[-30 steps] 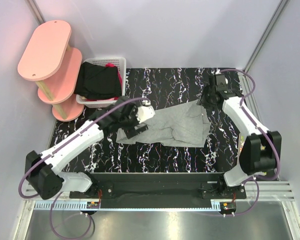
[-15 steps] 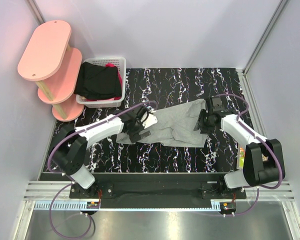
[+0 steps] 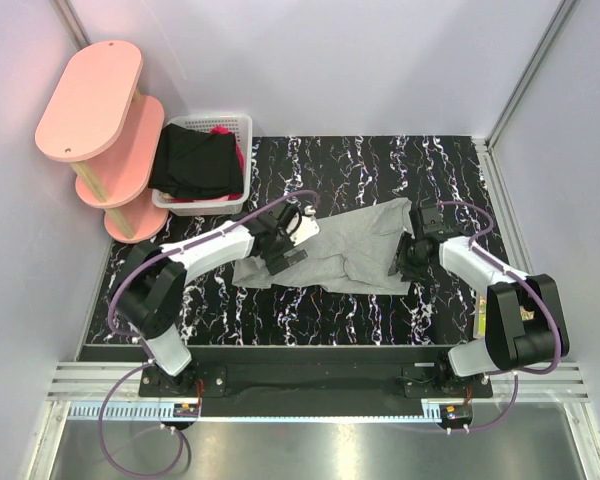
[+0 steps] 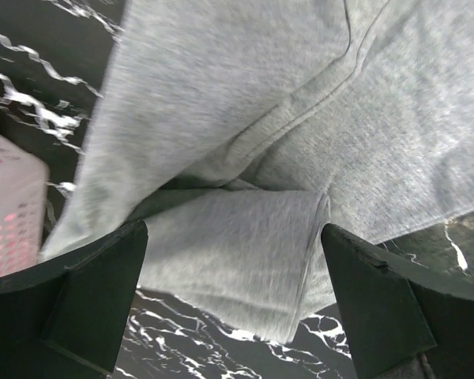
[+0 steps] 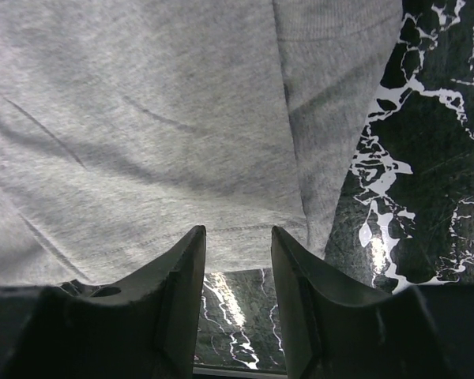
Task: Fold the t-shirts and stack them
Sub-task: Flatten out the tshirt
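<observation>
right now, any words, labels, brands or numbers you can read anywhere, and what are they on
No readable text in any view.
Grey t-shirt: plain cloth, no print, in the wrist views too.
White basket, black garment, pink shelf: no lettering visible.
Small yellowish strip by the right edge: too small to read, if it is a label at all.

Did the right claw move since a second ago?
Yes. The right claw came nearer, away from the table's far edge, down to the grey shirt's right side.
</observation>
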You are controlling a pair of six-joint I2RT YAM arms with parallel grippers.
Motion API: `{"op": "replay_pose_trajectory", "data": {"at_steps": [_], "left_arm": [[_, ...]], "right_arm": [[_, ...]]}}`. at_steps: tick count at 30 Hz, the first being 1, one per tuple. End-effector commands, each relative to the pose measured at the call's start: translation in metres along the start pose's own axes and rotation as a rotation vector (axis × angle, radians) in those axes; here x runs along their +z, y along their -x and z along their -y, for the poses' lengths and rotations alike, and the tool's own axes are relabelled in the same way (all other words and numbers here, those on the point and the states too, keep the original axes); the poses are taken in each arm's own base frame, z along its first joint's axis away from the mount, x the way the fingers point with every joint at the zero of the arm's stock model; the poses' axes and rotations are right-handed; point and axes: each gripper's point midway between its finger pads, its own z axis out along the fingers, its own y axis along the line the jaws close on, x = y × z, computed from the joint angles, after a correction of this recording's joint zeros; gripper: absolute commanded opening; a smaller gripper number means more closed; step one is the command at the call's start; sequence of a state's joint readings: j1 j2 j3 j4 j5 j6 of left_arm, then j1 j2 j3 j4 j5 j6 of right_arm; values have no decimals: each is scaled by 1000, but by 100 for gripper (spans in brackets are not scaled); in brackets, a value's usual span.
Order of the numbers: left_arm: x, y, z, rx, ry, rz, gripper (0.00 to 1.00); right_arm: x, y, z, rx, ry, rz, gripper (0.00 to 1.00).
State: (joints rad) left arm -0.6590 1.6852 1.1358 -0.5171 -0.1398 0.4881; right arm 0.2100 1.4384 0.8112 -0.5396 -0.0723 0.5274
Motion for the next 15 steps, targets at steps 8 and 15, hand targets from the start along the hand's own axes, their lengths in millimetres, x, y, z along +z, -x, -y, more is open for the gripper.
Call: {"op": "replay_pose_trajectory", "data": {"at_steps": [8, 15], "left_arm": [[22, -2, -18, -71, 28, -4, 98], [15, -4, -22, -78, 25, 3, 60]], "right_arm": [[1, -2, -2, -4, 18, 11, 48], [13, 0, -1, -10, 1, -9, 27]]}}
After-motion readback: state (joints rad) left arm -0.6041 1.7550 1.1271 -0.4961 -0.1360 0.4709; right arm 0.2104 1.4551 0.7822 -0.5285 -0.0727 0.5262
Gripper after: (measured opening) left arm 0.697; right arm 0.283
